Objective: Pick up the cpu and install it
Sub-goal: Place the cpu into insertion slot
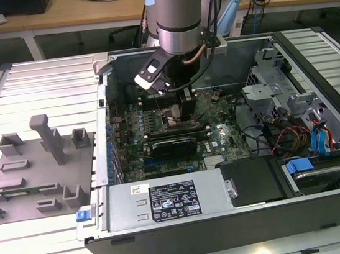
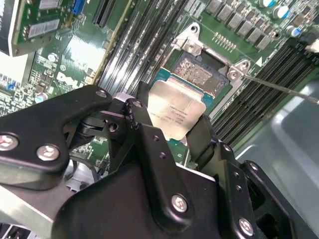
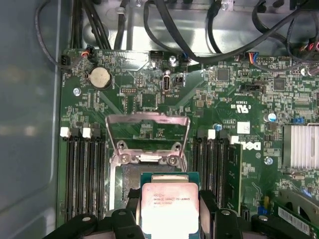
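The cpu is a flat square chip with a silvery top, and my gripper is shut on it, one black finger on each of two opposite sides. It hangs just over the open motherboard socket, partly covering it, and the bare contact field shows beyond the chip's edge. In the first wrist view the cpu sits between the fingers of the gripper, with the socket's metal load plate swung up behind it. In the exterior view the gripper reaches down into the open computer case.
Memory slots flank the socket on both sides. An expansion card lies close in front of the gripper. Black cables run along the case wall. A grey fixture plate lies at the exterior view's left, drive bays at its right.
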`<state>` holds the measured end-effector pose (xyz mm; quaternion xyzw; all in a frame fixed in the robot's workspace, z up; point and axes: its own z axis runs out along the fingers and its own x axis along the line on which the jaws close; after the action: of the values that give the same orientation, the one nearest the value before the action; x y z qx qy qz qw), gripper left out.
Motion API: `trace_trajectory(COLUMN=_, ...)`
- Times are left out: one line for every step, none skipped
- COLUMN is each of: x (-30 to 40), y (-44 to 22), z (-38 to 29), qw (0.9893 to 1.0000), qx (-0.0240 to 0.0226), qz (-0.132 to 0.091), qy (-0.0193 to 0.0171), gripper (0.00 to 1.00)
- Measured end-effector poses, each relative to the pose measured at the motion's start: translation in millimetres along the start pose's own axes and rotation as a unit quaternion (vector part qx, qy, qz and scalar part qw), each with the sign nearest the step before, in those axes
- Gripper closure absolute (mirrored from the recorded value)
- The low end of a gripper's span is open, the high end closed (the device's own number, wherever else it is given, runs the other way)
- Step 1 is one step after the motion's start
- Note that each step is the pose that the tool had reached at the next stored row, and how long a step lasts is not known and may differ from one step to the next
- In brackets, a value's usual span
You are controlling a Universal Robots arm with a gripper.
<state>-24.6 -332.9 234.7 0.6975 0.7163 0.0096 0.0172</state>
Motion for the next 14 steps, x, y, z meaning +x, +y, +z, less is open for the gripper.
trace_trajectory(x=1.7, y=1.1, z=0.7, qw=1.0, qx=0.0, qz=0.0, qy=0.0001, gripper=0.45)
trace_trajectory(x=3.4, y=1.6, z=1.1, qw=1.0, qx=0.0, qz=0.0, qy=0.0, gripper=0.45)
trace_trajectory(x=5.0, y=1.7, z=1.6, qw=1.0, qx=0.0, qz=0.0, qy=0.0, gripper=0.45)
trace_trajectory(x=6.6, y=1.8, z=2.1, qw=1.0, qx=0.0, qz=0.0, qy=0.0, gripper=0.45)
trace_trajectory(x=7.6, y=1.8, z=2.6, qw=1.0, qx=0.0, qz=0.0, qy=-0.0001, gripper=0.45)
trace_trajectory(x=8.5, y=1.7, z=3.4, qw=1.0, qx=0.0, qz=0.0, qy=-0.0007, gripper=0.45)
trace_trajectory(x=8.8, y=1.5, z=4.0, qw=1.0, qx=0.0, qz=0.0, qy=-0.0013, gripper=0.45)
trace_trajectory(x=9.1, y=1.1, z=5.0, qw=1.0, qx=0.0, qz=-0.001, qy=-0.0023, gripper=0.45)
trace_trajectory(x=9.1, y=0.8, z=5.6, qw=1.0, qx=0.0, qz=-0.002, qy=-0.0028, gripper=0.45)
trace_trajectory(x=9.2, y=-0.6, z=6.5, qw=1.0, qx=0.0, qz=-0.003, qy=-0.0035, gripper=0.45)
trace_trajectory(x=9.3, y=-1.6, z=7.1, qw=1.0, qx=0.0, qz=-0.004, qy=-0.0038, gripper=0.45)
trace_trajectory(x=9.4, y=-2.7, z=7.8, qw=1.0, qx=0.0001, qz=-0.004, qy=-0.0042, gripper=0.45)
trace_trajectory(x=9.4, y=-3.6, z=8.9, qw=1.0, qx=0.0, qz=-0.006, qy=-0.0046, gripper=0.45)
trace_trajectory(x=9.4, y=-3.8, z=9.5, qw=1.0, qx=0.0001, qz=-0.007, qy=-0.0054, gripper=0.45)
